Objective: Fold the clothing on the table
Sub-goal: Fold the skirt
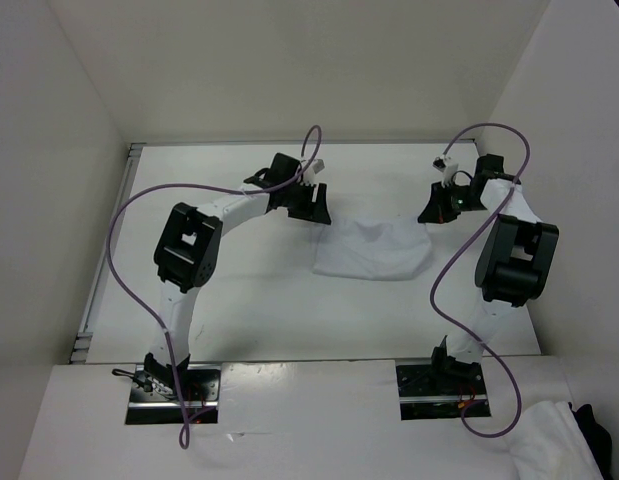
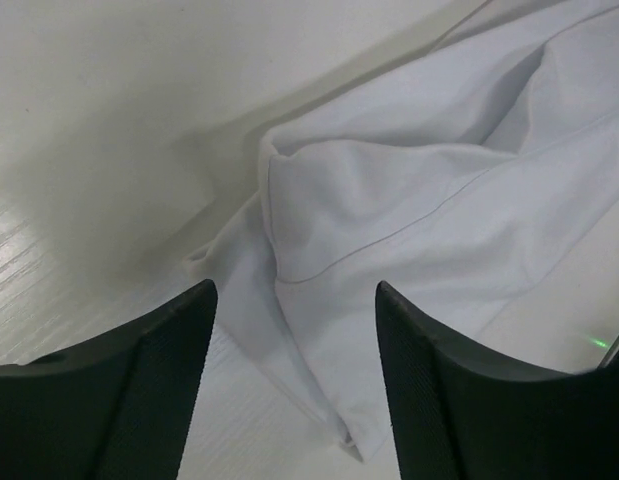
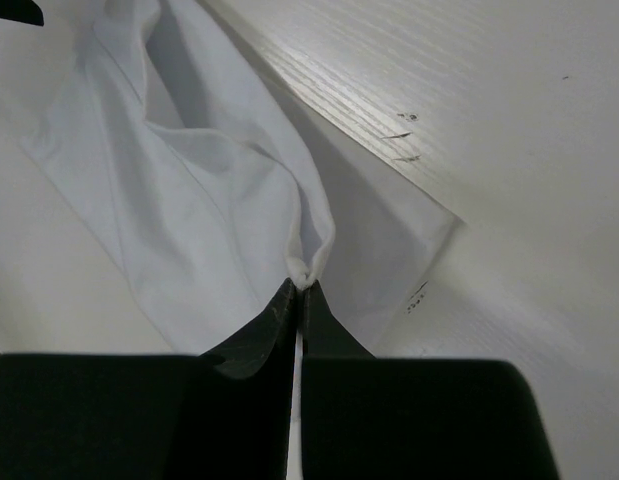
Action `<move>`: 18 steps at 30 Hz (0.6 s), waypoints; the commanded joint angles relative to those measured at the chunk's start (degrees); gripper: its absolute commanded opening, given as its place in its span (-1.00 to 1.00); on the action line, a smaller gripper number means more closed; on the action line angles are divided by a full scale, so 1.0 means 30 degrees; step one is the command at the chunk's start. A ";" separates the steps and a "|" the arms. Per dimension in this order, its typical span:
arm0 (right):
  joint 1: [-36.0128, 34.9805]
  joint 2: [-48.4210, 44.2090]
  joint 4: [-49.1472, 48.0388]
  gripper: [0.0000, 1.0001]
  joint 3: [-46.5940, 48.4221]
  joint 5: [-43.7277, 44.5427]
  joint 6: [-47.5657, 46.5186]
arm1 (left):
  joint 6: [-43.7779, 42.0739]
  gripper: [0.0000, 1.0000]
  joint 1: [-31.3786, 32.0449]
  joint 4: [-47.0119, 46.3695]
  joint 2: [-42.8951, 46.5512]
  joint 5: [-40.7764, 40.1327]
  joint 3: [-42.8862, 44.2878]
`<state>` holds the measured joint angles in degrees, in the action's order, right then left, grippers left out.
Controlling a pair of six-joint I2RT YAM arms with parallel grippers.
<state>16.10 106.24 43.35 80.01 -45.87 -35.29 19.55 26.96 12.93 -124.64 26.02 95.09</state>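
Observation:
The clothing (image 1: 374, 250) lies wrinkled on the white table (image 1: 259, 310), stretched between my two grippers. At its left edge my left gripper (image 1: 319, 212) stands open. In the left wrist view the dark fingers (image 2: 149, 380) straddle a folded corner of the clothing (image 2: 389, 200) without pinching it. My right gripper (image 1: 434, 213) sits at the garment's right end. Seen from the right wrist, this gripper (image 3: 304, 285) is shut on a small pinched fold of the clothing (image 3: 189, 190), which hangs away from the tips in a lifted ridge.
White walls close in the table at the back and both sides. Purple cables (image 1: 124, 230) loop above each arm. A bulkier white cloth heap with a dark garment (image 1: 569, 440) lies on the near ledge at the lower right, beside the right arm's base (image 1: 444, 385).

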 commanded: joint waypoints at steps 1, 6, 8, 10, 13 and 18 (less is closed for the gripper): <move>-0.0122 -0.0226 0.0578 -1.00 -0.0331 -0.0324 -0.0571 | -0.0392 0.46 -0.0081 -0.0034 -0.0082 -0.0090 0.1523; -0.0122 -0.0021 0.0402 -1.00 0.0108 -0.0502 -0.0132 | -0.0394 0.65 -0.0081 0.0144 -0.1549 0.0817 0.3021; -0.0122 -0.0021 0.0607 -1.00 0.0282 -0.0502 -0.0132 | -0.0394 0.65 -0.0081 0.0144 -0.1784 0.0819 0.3021; -0.0122 -0.0021 0.0608 -1.00 0.0284 -0.0502 -0.0132 | -0.0394 0.65 -0.0081 -0.0061 -0.1989 0.1024 0.3195; -0.0122 -0.0021 0.0783 -1.00 0.0284 -0.0502 -0.0308 | -0.0394 0.65 -0.0081 -0.0237 -0.2165 0.1199 0.3196; -0.0122 0.0155 0.0783 -1.00 0.0458 -0.0502 -0.0134 | -0.0218 0.62 -0.0081 -0.0442 -0.2692 0.1375 0.3196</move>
<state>16.10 106.32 44.34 79.37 -45.98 -35.48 19.59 26.96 13.63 -131.41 28.05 102.65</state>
